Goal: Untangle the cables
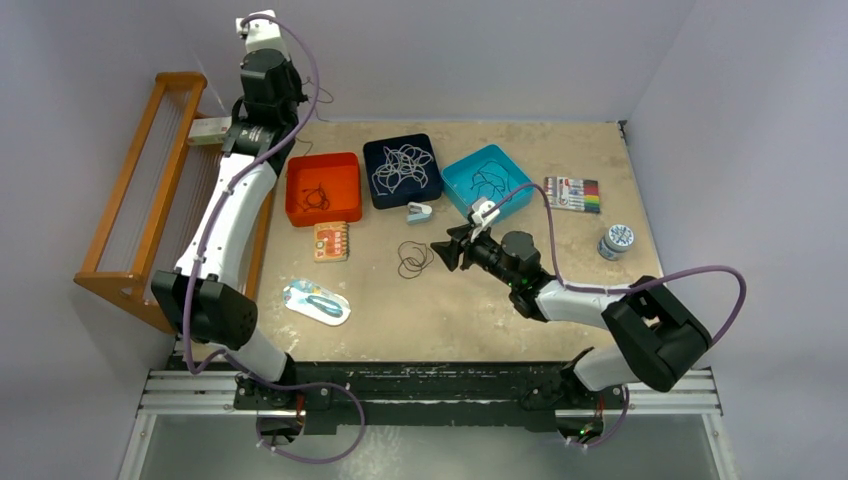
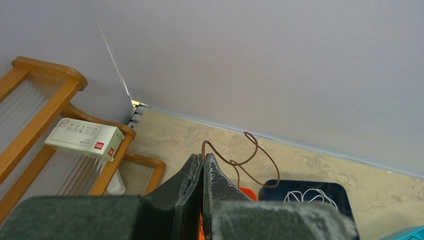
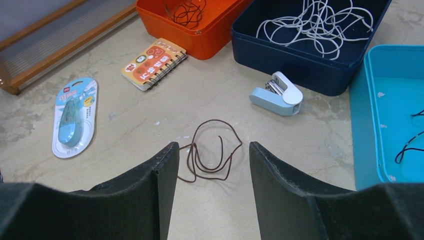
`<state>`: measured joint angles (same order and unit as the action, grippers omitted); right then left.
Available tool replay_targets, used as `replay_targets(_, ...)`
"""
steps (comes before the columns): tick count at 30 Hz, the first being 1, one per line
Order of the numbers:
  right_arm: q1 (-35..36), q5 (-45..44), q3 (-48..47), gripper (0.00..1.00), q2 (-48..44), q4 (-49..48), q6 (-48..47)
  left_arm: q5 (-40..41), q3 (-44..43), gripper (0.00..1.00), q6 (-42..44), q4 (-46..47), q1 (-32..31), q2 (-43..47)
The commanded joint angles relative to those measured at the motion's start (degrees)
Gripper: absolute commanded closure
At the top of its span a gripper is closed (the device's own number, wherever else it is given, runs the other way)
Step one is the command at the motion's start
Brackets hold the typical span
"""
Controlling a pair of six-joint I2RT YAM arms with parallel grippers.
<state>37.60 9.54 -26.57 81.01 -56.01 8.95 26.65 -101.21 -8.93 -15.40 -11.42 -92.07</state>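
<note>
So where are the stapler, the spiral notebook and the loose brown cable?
stapler (image 3: 275, 102): right wrist view, pale blue body.
spiral notebook (image 3: 155, 62): right wrist view, cover's middle.
loose brown cable (image 3: 215, 120): right wrist view, top of loop.

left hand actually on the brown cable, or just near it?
Touching. The left wrist view shows the left hand shut, with the brown cable coming out from between its fingertips and looping above them.

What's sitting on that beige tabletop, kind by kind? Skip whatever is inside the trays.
Open plastic trays: 3 (orange tray, navy tray, teal tray)
Loose brown cable coil: 1
Pale blue stapler: 1
Orange spiral notebook: 1
Blue correction-tape pack: 1
Coloured marker pack: 1
Round patterned pot: 1
Total: 9
</note>
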Motion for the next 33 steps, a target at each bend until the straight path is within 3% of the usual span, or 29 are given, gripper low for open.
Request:
replay_targets(1, 0.4, -0.8, -2.7, 0.43, 0.3, -2.4, -0.8, -2.4, -0.4, 1.0, -2.0, 2.6, 0.8, 0.8)
replay_targets(33, 0.4, 0.0, -1.8, 0.43, 1.0, -4.3, -0.8, 3.2, 5.3, 1.0, -8.7, -16.4, 1.8, -14.5)
